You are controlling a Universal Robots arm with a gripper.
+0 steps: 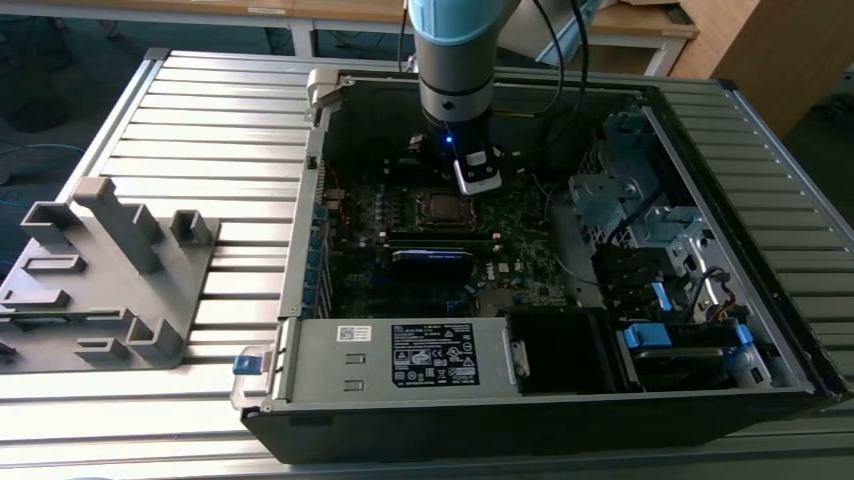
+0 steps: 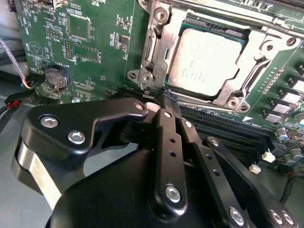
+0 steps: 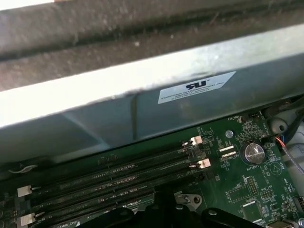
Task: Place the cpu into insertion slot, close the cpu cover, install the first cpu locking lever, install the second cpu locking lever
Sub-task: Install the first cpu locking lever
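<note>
The cpu [image 2: 207,61] lies flat in the insertion slot [image 2: 143,76] on the green motherboard, its pale metal face showing through the window of the cpu cover [image 2: 160,43]. The silver cover lies down over it. A thin locking lever [image 2: 209,101] runs along the socket edge nearest my fingers, and another lever [image 2: 223,10] along the far edge. My gripper [image 2: 169,96] is shut, its black fingertips together right at the near socket edge beside that lever; I cannot tell whether they touch it. In the exterior view the gripper [image 1: 477,180] hangs just beside the socket [image 1: 441,207].
The open computer case [image 1: 300,300] lies on a slatted metal table. Long black memory slots [image 3: 118,173] run beside the socket, with a coin battery [image 3: 252,153] close by. The power-supply box [image 1: 400,355] sits at the case front, drive bays [image 1: 641,220] and cables on the exterior view's right. A grey fixture [image 1: 114,270] stands outside.
</note>
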